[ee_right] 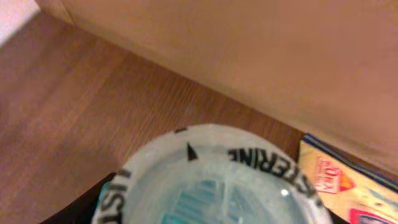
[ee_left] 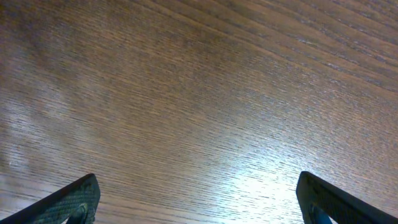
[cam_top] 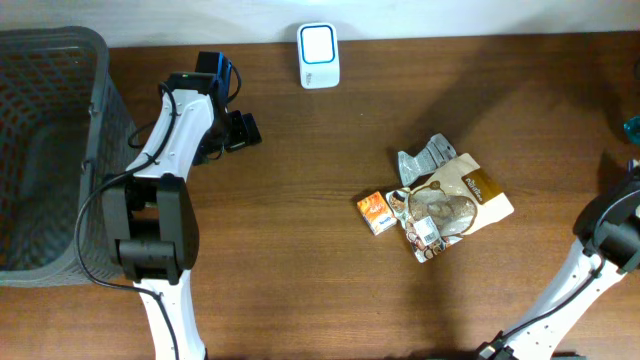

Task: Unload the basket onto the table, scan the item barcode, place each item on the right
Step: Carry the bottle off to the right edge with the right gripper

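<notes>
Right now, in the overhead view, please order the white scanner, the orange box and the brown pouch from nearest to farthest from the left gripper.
From the left gripper:
1. White scanner, at the back edge.
2. Orange box, centre-right.
3. Brown pouch, right of the box.

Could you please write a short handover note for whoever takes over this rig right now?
The left gripper is open and empty, low over the bare table between the basket and the scanner.
The right gripper, at the table's right edge, appears closed on a Listerine bottle.
An orange box, brown pouch and silver wrapper lie clustered right of centre.
Done: bottle apparently picked up.
Left: let go of the bottle at the table's right edge.
</notes>
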`<action>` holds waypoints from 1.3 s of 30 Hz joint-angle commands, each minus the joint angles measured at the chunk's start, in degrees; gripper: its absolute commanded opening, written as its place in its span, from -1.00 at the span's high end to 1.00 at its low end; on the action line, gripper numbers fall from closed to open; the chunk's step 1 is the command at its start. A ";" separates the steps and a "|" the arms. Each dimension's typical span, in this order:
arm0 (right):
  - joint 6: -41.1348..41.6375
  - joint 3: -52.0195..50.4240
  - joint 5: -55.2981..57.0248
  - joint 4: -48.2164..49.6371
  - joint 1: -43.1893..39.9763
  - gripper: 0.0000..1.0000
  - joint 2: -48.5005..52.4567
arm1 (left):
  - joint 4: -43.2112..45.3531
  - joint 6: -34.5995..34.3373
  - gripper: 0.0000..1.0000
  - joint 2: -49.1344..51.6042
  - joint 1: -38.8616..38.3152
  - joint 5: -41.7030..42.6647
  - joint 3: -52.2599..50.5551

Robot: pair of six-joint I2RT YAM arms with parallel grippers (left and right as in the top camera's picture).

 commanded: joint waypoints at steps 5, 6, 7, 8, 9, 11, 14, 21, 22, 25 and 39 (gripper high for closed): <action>-0.96 0.22 -0.13 1.31 -0.79 -0.41 2.60 | -0.07 0.13 -0.98 -1.70 -0.17 -0.42 -0.24; -0.98 0.22 -0.13 1.14 -0.79 -0.43 2.60 | -0.09 0.13 -0.98 -1.70 -0.17 -0.42 -0.24; -1.44 0.24 -0.13 1.07 -0.79 -0.50 2.58 | -0.09 0.13 -0.98 -1.70 -0.17 -0.42 -0.24; -2.51 0.24 -0.13 0.85 -0.79 -0.61 2.56 | -0.07 0.13 -0.98 -1.70 -0.17 -0.42 -0.24; -3.82 0.24 -0.11 0.44 -0.79 -0.75 2.49 | -0.07 0.13 -0.98 -1.70 -0.17 -0.42 -0.24; -4.94 0.28 -0.04 -0.70 -0.79 -0.84 2.10 | -0.09 0.13 -0.98 -1.70 -0.17 -0.42 -0.24; -4.98 0.31 -0.11 -1.99 -0.83 -0.86 0.04 | -0.09 0.13 -0.98 -1.70 -0.17 -0.42 -0.24; -4.98 0.79 -0.13 -5.33 -0.74 -0.88 -7.89 | -0.09 0.13 -0.98 -1.70 -0.17 -0.42 -0.24; -4.98 0.79 -0.13 -5.73 -0.74 -0.88 -8.94 | -0.07 0.13 -0.98 -1.70 -0.17 -0.42 -0.24; -4.98 0.79 -0.13 -7.30 -0.74 -0.88 -12.50 | -0.07 0.13 -0.98 -1.70 -0.17 -0.42 -0.24; -5.03 0.79 -65.70 -20.41 -0.70 -0.80 -28.24 | -0.09 0.13 -0.98 -1.70 -0.17 -0.42 -0.24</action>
